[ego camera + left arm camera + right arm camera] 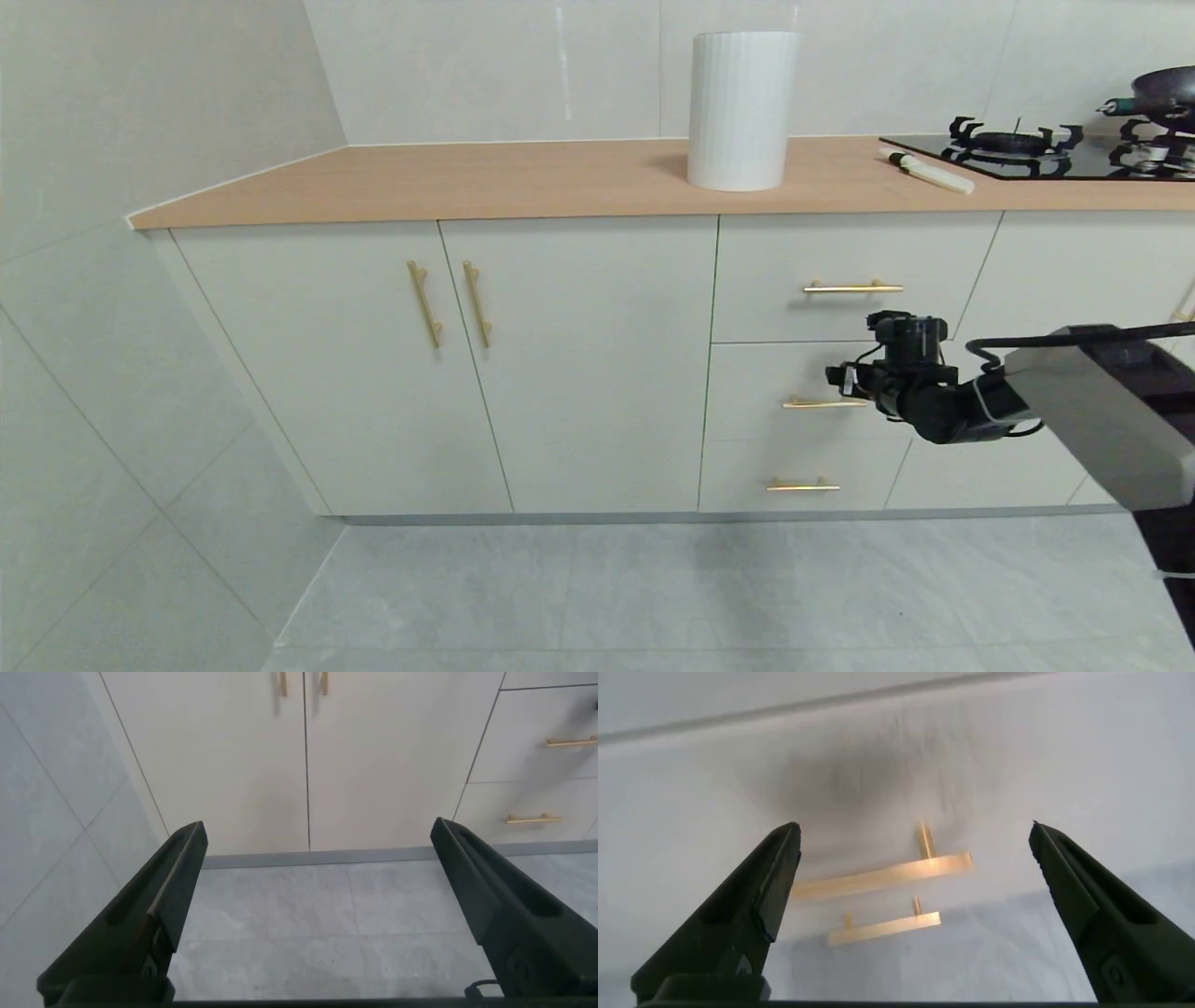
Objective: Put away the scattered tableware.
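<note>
Beside the shut middle drawer's handle (825, 403) the right end effector (910, 840) gaped empty, as did the left end effector (313, 835); a pale utensil (926, 172) lay unstowed on the tabletop (523, 177).

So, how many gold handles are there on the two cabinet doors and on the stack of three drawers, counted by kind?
Vertical door handles: 2
Horizontal drawer handles: 3
Total: 5

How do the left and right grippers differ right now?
The left gripper is level, facing the cupboard doors; the right gripper is tilted downward, facing the drawer fronts. The left gripper is well back from the cupboard doors; the right gripper is close to the middle drawer handle. Both are open and empty.
</note>
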{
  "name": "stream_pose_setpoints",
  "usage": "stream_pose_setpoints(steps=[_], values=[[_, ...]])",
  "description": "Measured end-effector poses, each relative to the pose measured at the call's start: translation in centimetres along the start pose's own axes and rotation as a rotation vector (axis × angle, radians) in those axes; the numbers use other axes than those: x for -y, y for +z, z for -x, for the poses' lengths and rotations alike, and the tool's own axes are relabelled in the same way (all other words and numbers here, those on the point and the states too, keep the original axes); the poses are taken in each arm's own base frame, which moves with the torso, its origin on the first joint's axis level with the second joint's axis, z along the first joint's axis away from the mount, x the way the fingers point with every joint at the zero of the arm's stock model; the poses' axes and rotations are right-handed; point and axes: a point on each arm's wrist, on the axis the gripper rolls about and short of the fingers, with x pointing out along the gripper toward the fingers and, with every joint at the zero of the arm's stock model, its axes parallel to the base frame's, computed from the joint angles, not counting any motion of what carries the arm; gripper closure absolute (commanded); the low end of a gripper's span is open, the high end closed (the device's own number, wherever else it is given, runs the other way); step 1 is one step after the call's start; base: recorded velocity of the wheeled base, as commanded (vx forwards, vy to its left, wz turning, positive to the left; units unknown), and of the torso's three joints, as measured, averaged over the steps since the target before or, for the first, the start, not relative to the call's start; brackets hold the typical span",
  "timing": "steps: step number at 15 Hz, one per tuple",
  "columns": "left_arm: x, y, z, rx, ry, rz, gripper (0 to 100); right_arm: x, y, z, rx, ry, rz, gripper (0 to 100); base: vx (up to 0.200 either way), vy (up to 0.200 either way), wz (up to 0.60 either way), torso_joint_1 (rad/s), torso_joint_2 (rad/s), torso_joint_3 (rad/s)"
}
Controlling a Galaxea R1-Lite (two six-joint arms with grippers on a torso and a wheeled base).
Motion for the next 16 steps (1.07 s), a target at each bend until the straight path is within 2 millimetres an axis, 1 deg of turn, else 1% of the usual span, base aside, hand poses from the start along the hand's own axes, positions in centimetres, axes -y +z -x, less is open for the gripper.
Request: stream_pose_setpoints(steps=[2, 5, 6, 9, 11, 13, 16], values=[[0.0, 0.0, 0.0, 0.0, 0.0, 0.0, 0, 1.0, 0.5, 4.4, 0.019, -0.006, -0.002, 0, 0.0, 0.0, 0.0, 0.0, 0.0, 0.0], [0.0, 0.0, 0.0, 0.0, -0.001, 0.0, 0, 2.9, 2.3, 12.9, 0.122, -0.015, 0.006, 0, 0.0, 0.0, 0.0, 0.0, 0.0, 0.0], [0.0, 0.0, 0.0, 0.0, 0.0, 0.0, 0, 3.7, 2.8, 16.3, 0.156, -0.016, 0.018, 0, 0.0, 0.0, 0.0, 0.0, 0.0, 0.0], [0.0, 0.0, 0.0, 0.0, -0.001, 0.0, 0, 5.8, 3.7, 25.6, 0.267, -0.018, 0.043, 0, 0.0, 0.0, 0.0, 0.0, 0.0, 0.0], [0.0, 0.0, 0.0, 0.0, -0.001, 0.0, 0, 7.3, 3.3, 31.4, 0.344, -0.041, 0.073, 0, 0.0, 0.0, 0.0, 0.0, 0.0, 0.0], [0.0, 0.0, 0.0, 0.0, 0.0, 0.0, 0, 8.8, 2.2, 36.6, 0.412, -0.092, 0.093, 0, 0.0, 0.0, 0.0, 0.0, 0.0, 0.0], [0.0, 0.0, 0.0, 0.0, 0.0, 0.0, 0, 10.8, -0.3, 42.8, 0.437, -0.174, 0.167, 0, 0.0, 0.0, 0.0, 0.0, 0.0, 0.0]])
